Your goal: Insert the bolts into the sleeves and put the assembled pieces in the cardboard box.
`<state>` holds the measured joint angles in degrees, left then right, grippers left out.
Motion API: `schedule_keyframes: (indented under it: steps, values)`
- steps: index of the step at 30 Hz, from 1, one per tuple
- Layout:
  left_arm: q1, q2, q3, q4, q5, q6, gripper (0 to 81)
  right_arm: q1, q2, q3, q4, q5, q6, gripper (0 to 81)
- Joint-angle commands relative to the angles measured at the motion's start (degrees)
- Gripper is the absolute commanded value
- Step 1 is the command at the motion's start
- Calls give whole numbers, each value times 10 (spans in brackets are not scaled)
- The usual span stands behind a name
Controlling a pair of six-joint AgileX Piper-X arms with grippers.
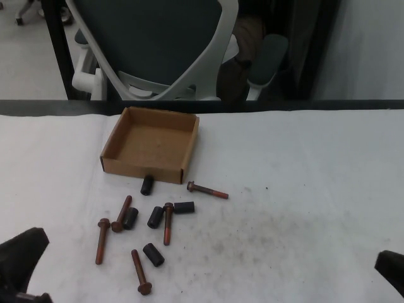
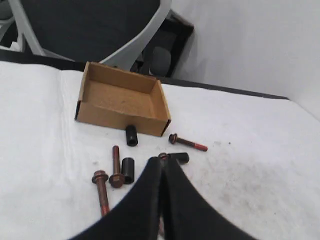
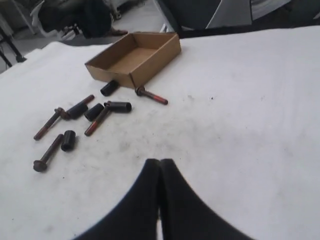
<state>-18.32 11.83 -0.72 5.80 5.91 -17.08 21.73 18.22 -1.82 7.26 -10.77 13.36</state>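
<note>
Left claw (image 2: pixel 161 162): two black fingers pressed together, holding nothing, low over the white cloth surface (image 2: pixel 250 150). Just ahead of it lie scattered rust-red metal bolts (image 2: pixel 186 143) and short black cylindrical sleeves (image 2: pixel 128 170). Beyond them is the shallow brown cardboard box (image 2: pixel 120 120). Right claw (image 3: pixel 160 162): also closed, holding nothing, with the pieces ahead to its left.
</note>
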Motion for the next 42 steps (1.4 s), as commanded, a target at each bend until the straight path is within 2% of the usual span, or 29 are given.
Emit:
schedule_keyframes:
  steps: [1, 6, 12, 19, 23, 31, 35, 39, 40, 42]
  values:
    - [-2, 38, -29, 26, -5, 13, 8, 6, 53, -36, -6, -25, -7, 3]
    - [-2, 158, -75, 32, -3, 21, 8, 41, 179, -105, -7, -38, -25, 3]
    - [-2, 328, -142, 34, -3, 35, 8, 129, 358, -205, -7, -34, -35, 3]
    - [-2, 489, -217, 53, -2, 48, 8, 199, 546, -335, 23, -33, -68, 3]
    - [-2, 545, -252, 65, -2, 61, 8, 215, 634, -419, 97, -28, -97, 3]
    - [-2, 633, -328, 125, -1, 86, 11, 218, 758, -564, 237, -22, -139, 3]
    - [-2, 679, -356, 144, 33, 86, 162, 218, 778, -592, 273, -20, -155, 3]
    - [-2, 718, -372, 150, 27, 86, 381, 216, 776, -592, 290, -20, -168, 3]
    - [-2, 727, -375, 150, 27, 86, 412, 216, 776, -592, 295, -20, -168, 3]
    - [-2, 744, -380, 150, 10, 86, 424, 216, 776, -592, 302, -20, -176, 3]
